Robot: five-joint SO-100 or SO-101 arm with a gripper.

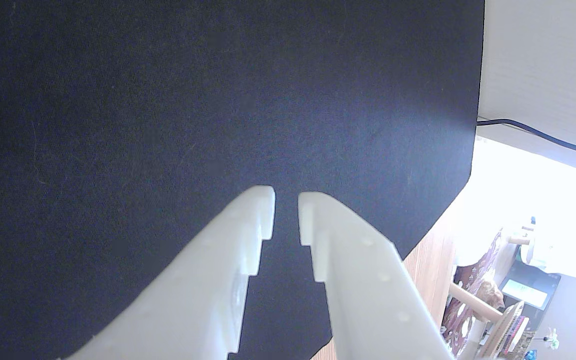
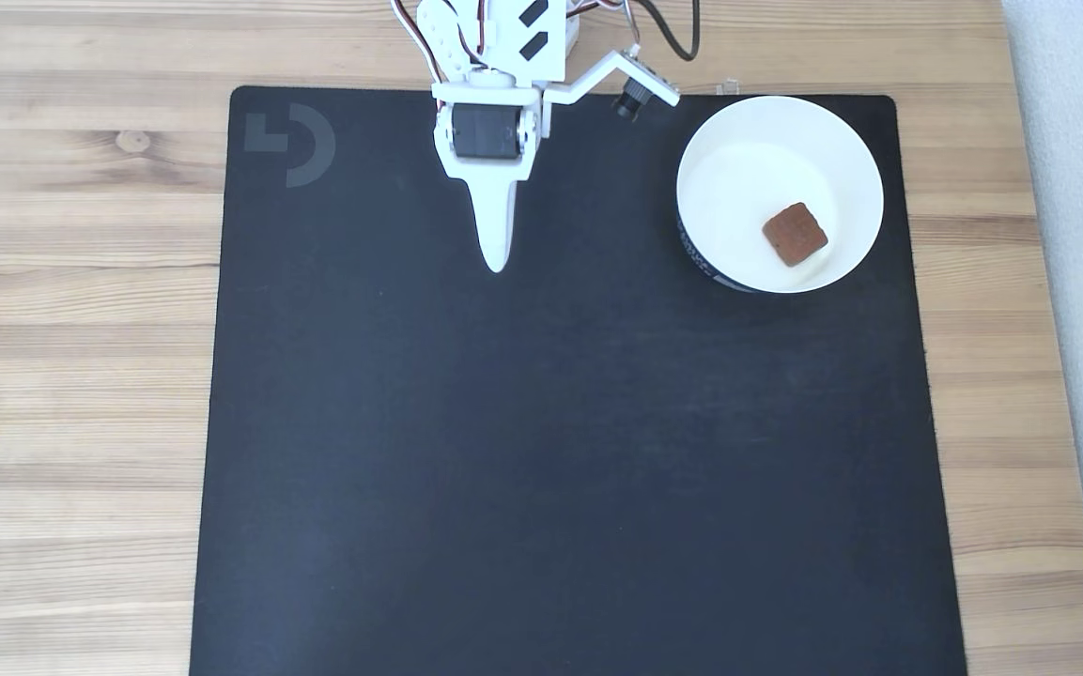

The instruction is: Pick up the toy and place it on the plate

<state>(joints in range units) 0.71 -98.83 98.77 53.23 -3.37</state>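
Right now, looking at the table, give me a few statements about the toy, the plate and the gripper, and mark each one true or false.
1. The toy lies inside the plate. True.
2. The gripper is clamped on the toy. False: it holds nothing; in the wrist view its fingertips stand a narrow gap apart over bare mat.
3. In the fixed view the plate sits near the mat's upper right corner. True.
4. The plate stands on the bare wooden table. False: it stands on the black mat.
5. In the fixed view the gripper is to the left of the plate. True.
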